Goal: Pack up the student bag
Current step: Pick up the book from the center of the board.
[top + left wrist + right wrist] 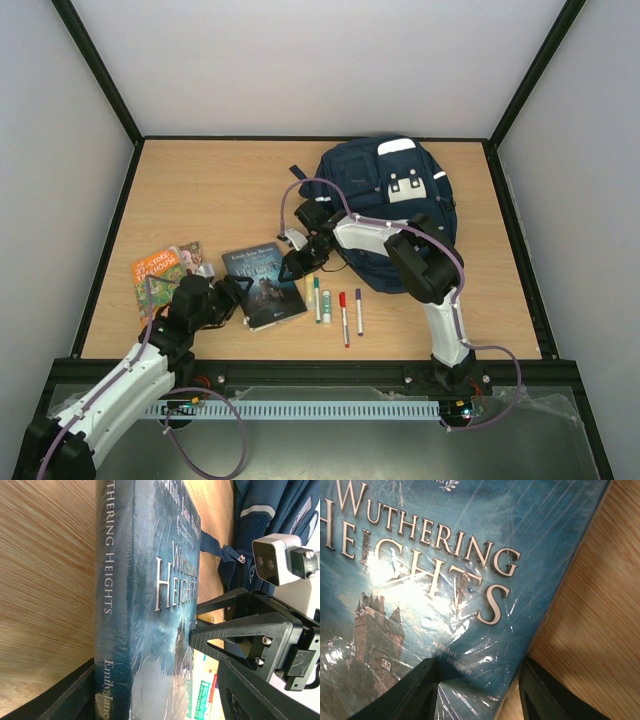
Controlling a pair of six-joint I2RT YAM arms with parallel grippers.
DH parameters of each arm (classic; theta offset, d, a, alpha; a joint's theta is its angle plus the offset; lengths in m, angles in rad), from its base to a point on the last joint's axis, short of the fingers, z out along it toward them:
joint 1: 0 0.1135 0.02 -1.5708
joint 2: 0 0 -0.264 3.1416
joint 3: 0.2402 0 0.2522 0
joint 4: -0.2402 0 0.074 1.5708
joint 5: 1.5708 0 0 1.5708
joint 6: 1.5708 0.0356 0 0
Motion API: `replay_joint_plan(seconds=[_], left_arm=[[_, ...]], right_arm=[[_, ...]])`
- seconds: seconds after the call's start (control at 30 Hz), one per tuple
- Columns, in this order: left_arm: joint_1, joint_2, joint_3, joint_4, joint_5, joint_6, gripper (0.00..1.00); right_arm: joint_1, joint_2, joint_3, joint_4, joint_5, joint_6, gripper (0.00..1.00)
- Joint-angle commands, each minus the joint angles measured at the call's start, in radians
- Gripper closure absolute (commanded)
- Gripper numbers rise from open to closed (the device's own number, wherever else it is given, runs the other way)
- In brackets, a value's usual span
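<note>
The student bag (385, 210) lies at the back right of the table, navy with white stripes; its edge also shows in the left wrist view (265, 510). A blue Wuthering Heights book (265, 285) lies in front of it. My left gripper (236, 292) (142, 652) is at the book's left edge, one finger by the spine (100, 605), the other finger (215, 635) above the cover. My right gripper (296, 262) (477, 695) stands open astride the book's (435, 565) far right edge, one finger over the cover, the other over bare wood.
Two colourful books (165, 272) lie left of my left gripper. Several markers and pens (340, 308) lie in a row right of the blue book. Black rails edge the table (200, 190). The right arm (420, 255) arches over the bag's front.
</note>
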Motion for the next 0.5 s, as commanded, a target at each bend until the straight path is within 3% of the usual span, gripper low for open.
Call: replay_joint_plan(seconds=[0.0,0.2,0.47], left_arm=[[-0.013,-0.006,0.138,0.099,0.076,-0.006,0.39],[-0.013,0.016,0.138,0.080,0.072,-0.049,0.50],[-0.013,0.008,0.158,0.050,0.058,-0.061,0.74]], right_arm=[[0.043,0.104,-0.051,-0.118,0.037,-0.018,0.56],[0.043,0.095,-0.053,-0.117,0.029,-0.017,0.53],[0.043,0.082,-0.046,-0.128,0.018,-0.022,0.49]])
